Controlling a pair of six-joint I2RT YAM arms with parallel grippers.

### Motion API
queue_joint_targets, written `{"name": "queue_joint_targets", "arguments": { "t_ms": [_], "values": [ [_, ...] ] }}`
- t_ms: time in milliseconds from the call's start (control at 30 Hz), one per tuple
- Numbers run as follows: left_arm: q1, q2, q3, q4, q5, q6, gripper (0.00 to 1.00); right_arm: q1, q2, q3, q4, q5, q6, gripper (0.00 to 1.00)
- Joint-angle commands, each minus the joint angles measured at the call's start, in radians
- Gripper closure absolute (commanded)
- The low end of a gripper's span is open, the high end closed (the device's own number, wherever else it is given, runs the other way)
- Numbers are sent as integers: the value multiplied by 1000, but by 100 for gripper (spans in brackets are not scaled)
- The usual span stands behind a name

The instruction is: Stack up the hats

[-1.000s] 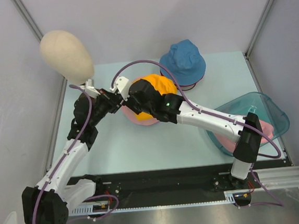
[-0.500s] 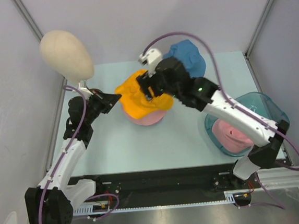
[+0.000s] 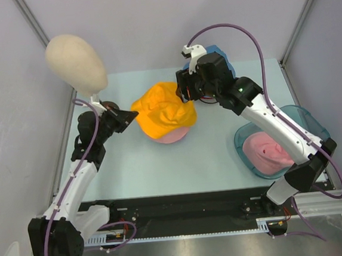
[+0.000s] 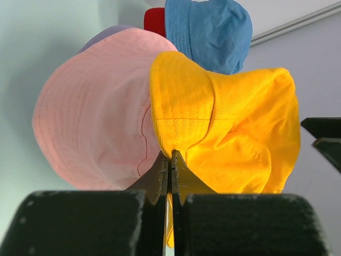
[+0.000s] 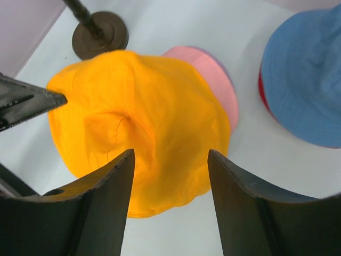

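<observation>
Orange hat (image 3: 162,112): at table (image 3: 132,167) centre, draped crooked over the crown of a pink hat (image 3: 170,137), covering most of it; a lilac hat (image 4: 106,36) shows as a thin edge beneath the pink one in the left wrist view. Left gripper (image 4: 169,162): at the orange hat's 9 o'clock in the top view, fingers pressed together on the brim edge, orange cloth showing in the slit between them. Right gripper (image 5: 170,154): at the orange hat's 2 o'clock, above it, fingers spread wide with nothing between them. Blue hat (image 5: 303,74): at 1 o'clock from the orange hat near the far edge, largely hidden by the right wrist from above, sitting on a red hat (image 5: 262,93) of which only a sliver shows. Teal tray (image 3: 311,121): at 4 o'clock, holding crumpled pink fabric (image 3: 269,152), kind not discernible. Mannequin head (image 3: 75,61): at 10 o'clock, on a round dark base (image 5: 100,34).
</observation>
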Motion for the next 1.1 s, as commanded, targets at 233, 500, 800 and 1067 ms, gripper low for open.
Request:
{"name": "queue_joint_targets", "arguments": {
  "t_ms": [233, 500, 800, 1067],
  "values": [
    [14, -47, 16, -21, -7, 38, 100, 16, 16, -36, -36, -64, 50, 75],
    [14, -42, 62, -22, 24, 8, 100, 2, 32, 23, -68, -26, 26, 100],
    [16, -91, 82, -151, 24, -31, 100, 67, 73, 197, -169, 28, -8, 100],
    [89, -102, 1, -191, -28, 81, 100, 114, 148, 188, -148, 10, -8, 100]
  ]
}}
